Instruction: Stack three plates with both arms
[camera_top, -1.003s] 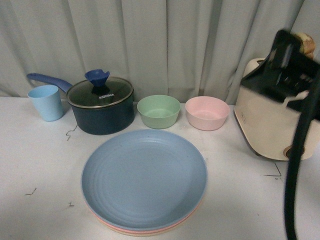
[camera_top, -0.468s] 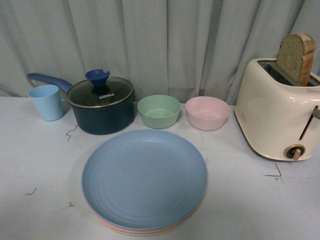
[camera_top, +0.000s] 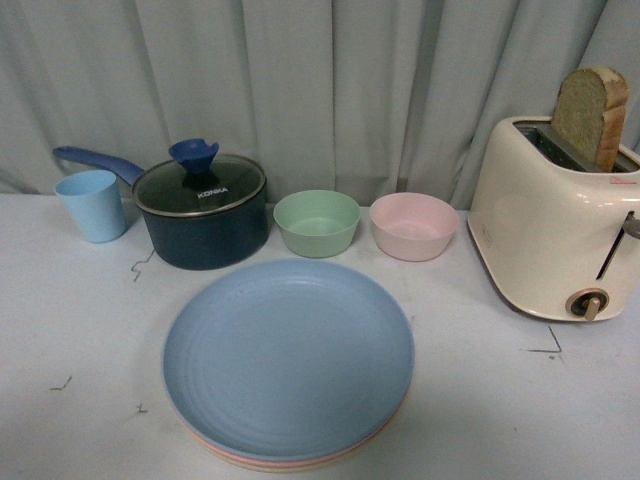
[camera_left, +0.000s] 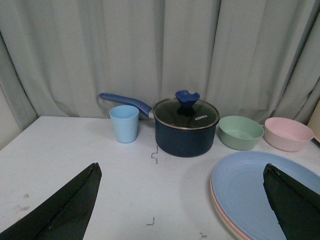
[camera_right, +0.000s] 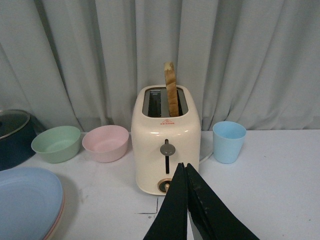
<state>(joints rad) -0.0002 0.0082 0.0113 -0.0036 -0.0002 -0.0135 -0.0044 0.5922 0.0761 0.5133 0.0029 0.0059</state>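
Note:
The three plates lie in one stack at the table's front middle. The light blue plate (camera_top: 288, 355) is on top, with thin edges of the pink plate (camera_top: 232, 457) and the cream-beige plate (camera_top: 300, 468) showing below it. The stack also shows in the left wrist view (camera_left: 260, 192) and at the edge of the right wrist view (camera_right: 25, 200). Neither arm shows in the front view. My left gripper (camera_left: 182, 172) is open and empty, above the table to the left of the stack. My right gripper (camera_right: 184, 170) is shut and empty, in front of the toaster.
A dark blue pot with a glass lid (camera_top: 203, 212), a light blue cup (camera_top: 92, 204), a green bowl (camera_top: 317, 222) and a pink bowl (camera_top: 413, 225) stand along the back. A cream toaster with a bread slice (camera_top: 560, 230) stands at the right, another light blue cup (camera_right: 229, 141) beside it.
One second ago my right arm stood high in front of the toaster in the front view. It has since pulled out of that view. The plates have not moved.

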